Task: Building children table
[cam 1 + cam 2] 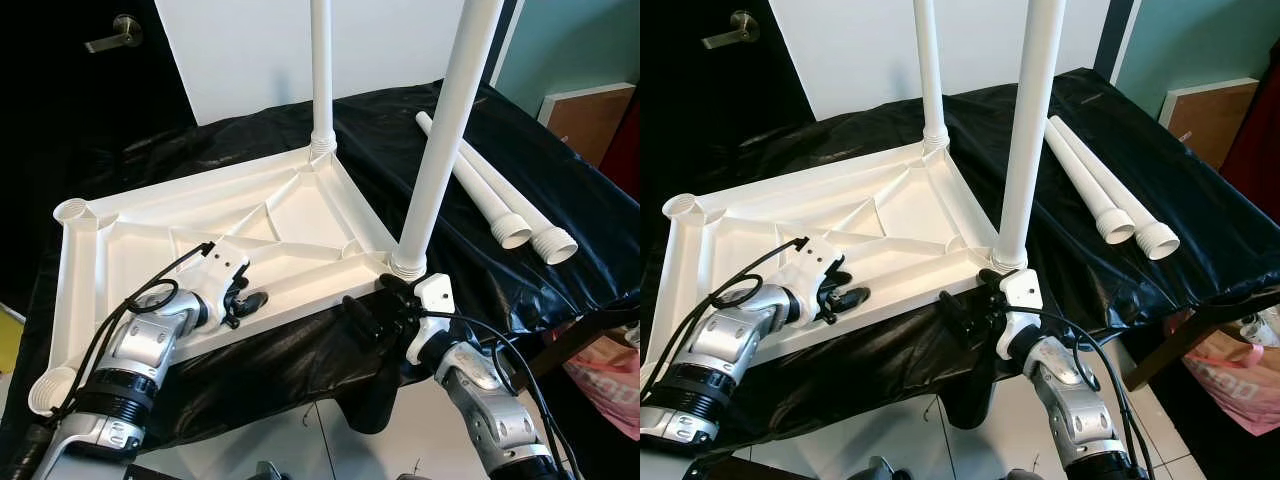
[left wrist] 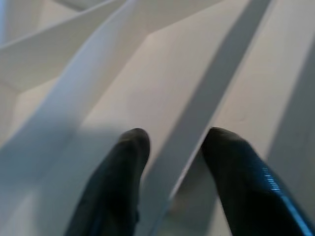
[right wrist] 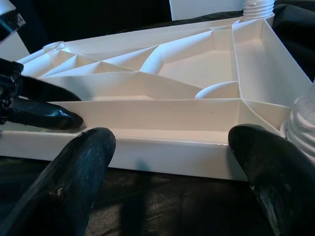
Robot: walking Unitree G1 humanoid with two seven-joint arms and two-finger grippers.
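White plastic tabletop lies upside down on the black-covered surface, two legs screwed in, two spare legs beside; likely light, stiff, slick; left claw straddles a rib, spread; right claw spread at near rim.

Both silver arms reach forward, bent at the elbow. The left gripper points its black fingers forward, spread a little apart. The right gripper holds its fingers wide apart.
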